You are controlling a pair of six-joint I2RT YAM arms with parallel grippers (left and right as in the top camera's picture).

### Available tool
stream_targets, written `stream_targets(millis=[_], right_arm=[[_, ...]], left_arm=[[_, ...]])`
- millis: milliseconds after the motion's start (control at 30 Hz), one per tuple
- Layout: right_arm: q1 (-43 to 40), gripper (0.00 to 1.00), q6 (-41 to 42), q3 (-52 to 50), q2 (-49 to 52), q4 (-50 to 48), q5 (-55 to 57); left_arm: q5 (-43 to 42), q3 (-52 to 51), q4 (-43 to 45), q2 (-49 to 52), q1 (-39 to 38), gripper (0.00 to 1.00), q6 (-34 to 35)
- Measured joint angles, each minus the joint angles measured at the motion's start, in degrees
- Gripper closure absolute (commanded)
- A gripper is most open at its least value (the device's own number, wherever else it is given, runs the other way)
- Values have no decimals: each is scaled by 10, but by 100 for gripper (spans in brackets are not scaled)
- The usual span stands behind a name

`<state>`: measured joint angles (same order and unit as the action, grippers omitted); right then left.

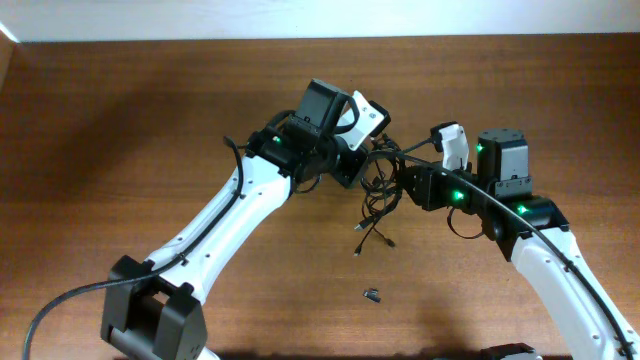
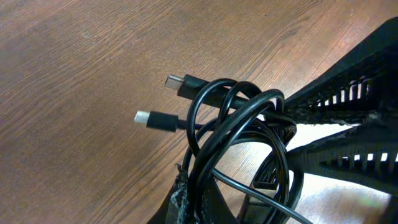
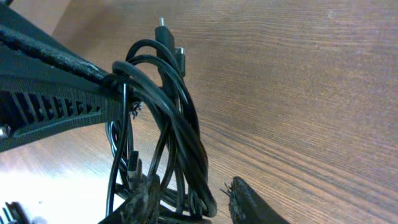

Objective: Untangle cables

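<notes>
The cables [image 1: 378, 192] are one tangled bundle of thin black cords held above the table between my two arms. My left gripper [image 1: 364, 168] is shut on the cables; in the left wrist view [image 2: 199, 205] its fingers pinch several strands. Two metal-tipped plugs [image 2: 144, 117] stick out of the loops [image 2: 236, 124] there. My right gripper [image 1: 402, 186] is open. In the right wrist view [image 3: 193, 202] its fingers stand apart, with the cable loops [image 3: 180, 124] between them and around the left finger. Loose plug ends [image 1: 358, 250] hang down towards the table.
A tiny dark stubby piece [image 1: 371, 294] lies on the brown wooden table [image 1: 150, 120] in front of the tangle. The two arms nearly touch at the centre. Thicker arm cables run along both arms.
</notes>
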<state>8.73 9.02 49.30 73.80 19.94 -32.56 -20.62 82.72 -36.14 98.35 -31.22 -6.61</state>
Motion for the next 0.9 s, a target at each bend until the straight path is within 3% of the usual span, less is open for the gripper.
stream_targets(millis=[133,367,667,900], right_arm=[[0,96,-2,0,0,0,1],[0,96,-2,0,0,0,2],[0,96,-39,0,0,-30,-80],[0,96,-50,0,0,-37,-107]], left_arm=[[-6,0,0,0,0,100,5],[-3,0,0,0,0,100,17],[97,0,10,0,16,100,234],[141,0,1,0,19,100,288]])
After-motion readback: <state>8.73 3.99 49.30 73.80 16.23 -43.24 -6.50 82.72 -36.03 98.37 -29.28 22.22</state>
